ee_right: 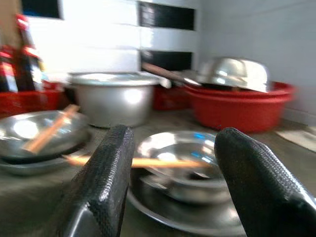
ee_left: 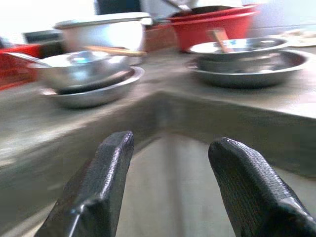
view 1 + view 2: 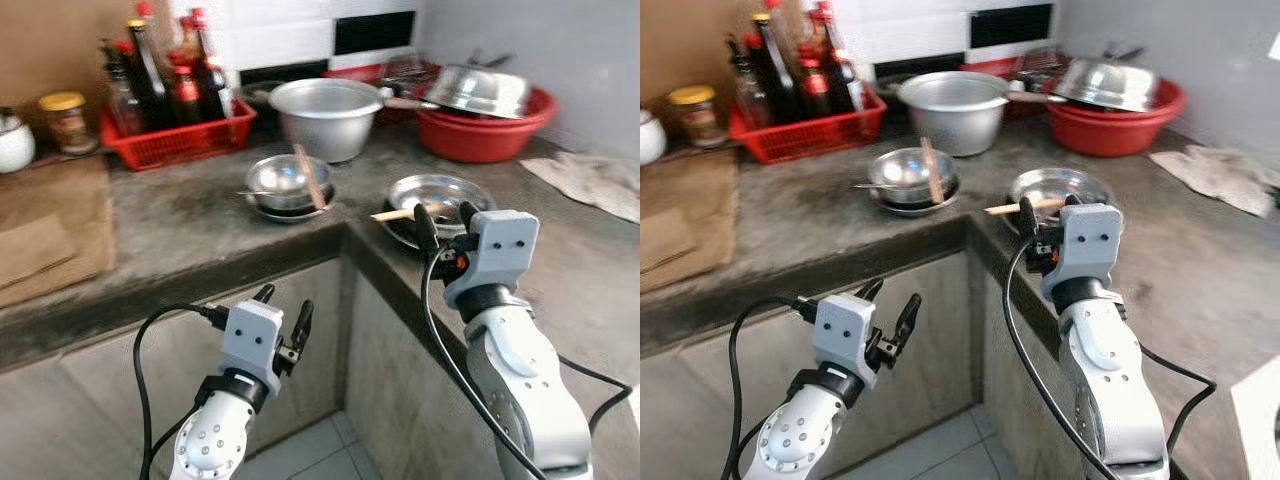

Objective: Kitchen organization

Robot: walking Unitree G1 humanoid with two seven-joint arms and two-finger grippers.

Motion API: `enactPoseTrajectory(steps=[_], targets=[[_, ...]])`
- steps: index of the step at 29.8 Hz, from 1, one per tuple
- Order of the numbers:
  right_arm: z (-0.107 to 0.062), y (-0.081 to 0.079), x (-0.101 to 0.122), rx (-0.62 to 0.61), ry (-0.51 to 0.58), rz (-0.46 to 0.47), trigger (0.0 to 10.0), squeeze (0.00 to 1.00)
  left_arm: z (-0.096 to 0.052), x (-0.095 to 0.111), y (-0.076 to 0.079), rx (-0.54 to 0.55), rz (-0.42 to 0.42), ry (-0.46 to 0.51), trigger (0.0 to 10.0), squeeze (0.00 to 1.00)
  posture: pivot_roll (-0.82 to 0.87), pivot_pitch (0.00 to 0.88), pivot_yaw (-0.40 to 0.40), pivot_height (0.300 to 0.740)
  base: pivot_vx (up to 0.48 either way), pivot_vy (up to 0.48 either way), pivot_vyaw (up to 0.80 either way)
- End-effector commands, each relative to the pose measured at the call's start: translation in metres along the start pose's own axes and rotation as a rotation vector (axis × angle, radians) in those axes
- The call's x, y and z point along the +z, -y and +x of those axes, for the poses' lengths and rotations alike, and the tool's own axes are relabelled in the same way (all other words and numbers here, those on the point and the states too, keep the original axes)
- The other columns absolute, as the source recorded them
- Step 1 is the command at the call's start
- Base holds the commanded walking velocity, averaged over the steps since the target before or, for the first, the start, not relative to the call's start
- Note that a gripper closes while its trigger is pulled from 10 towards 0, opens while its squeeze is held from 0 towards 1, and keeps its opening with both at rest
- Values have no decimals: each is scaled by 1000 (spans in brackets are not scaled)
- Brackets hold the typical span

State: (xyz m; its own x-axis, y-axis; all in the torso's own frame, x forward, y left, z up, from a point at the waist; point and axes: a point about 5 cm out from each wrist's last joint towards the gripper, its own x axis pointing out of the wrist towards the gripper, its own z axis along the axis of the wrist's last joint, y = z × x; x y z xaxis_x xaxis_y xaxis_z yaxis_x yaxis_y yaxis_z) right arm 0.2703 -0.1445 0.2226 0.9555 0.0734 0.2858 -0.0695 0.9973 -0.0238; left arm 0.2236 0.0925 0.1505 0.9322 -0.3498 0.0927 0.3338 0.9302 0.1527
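Steel bowl (image 3: 437, 195) with chopsticks (image 3: 410, 212), on surface (image 3: 180, 215) at twelve o'clock of right tool (image 3: 441, 222), fingers apart; left tool (image 3: 283, 310) likewise apart, below. Presumably advance level, straddling rim.

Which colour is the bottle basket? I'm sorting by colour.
Red basket, clearest in the left eye view.

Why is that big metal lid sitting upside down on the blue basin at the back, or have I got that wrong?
One detail is off: the basin is red, not blue, as the left eye view shows. The metal lid does rest on it at the back of the counter.
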Motion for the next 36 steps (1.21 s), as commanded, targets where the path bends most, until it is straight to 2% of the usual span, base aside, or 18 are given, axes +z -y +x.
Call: enactPoseTrajectory(steps=[1, 8, 12, 13, 14, 15, 18, 19, 24, 26, 36], targets=[[3, -3, 1, 28, 11, -1, 10000, 0, -2, 0, 3, -22, -19, -1, 10000, 0, 147, 83, -20, 740, 0, 0, -800], [12, -10, 3, 108, 20, -18, 10000, 0, -3, 0, 7, -43, -35, 1, 10000, 0, 148, 96, -24, 740, 0, 0, 0], [20, -7, 1, 145, 15, -52, 10000, 0, -3, 1, 7, -55, -45, 5, 10000, 0, 151, 103, -24, 740, 0, 0, 0], [23, -5, 1, 151, 16, -66, 10000, 243, -3, 2, 9, -75, -52, 9, 10000, 0, 154, 111, -30, 740, 0, 0, 0], [24, -2, 0, 155, 17, -73, 10000, 243, -3, 3, 10, -90, -57, 13, 10000, 0, 154, 111, -30, 740, 0, 0, 0], [26, -1, 1, 168, 19, -75, 10000, 1000, -4, 4, 12, -113, -63, 15, 10000, 0, 151, 121, -28, 740, 0, 0, 0], [27, 0, 3, 199, 26, -88, 10000, 1000, -5, 5, 16, -145, -61, 21, 10000, 0, 151, 127, -31, 740, 0, 0, 0], [30, -2, 5, 261, 35, -130, 10000, 0, -6, 6, 19, -170, -69, 31, 10000, 0, 147, 134, -31, 740, 0, 0, 0], [36, -3, 7, 329, 47, -197, 10000, 0, -4, 10, 19, -194, -79, 50, 10000, 0, 146, 140, -33, 740, 0, 0, 0], [44, -5, 11, 375, 55, -229, 10000, 0, -1, 14, 18, -195, -83, 80, 10000, 0, 141, 147, -38, 740, 0, 0, 0], [58, -17, 11, 502, 42, -294, 10000, 0, -3, 19, 17, -188, -93, 119, 10000, 0, 149, 152, -49, 740, 0, 0, 0]])
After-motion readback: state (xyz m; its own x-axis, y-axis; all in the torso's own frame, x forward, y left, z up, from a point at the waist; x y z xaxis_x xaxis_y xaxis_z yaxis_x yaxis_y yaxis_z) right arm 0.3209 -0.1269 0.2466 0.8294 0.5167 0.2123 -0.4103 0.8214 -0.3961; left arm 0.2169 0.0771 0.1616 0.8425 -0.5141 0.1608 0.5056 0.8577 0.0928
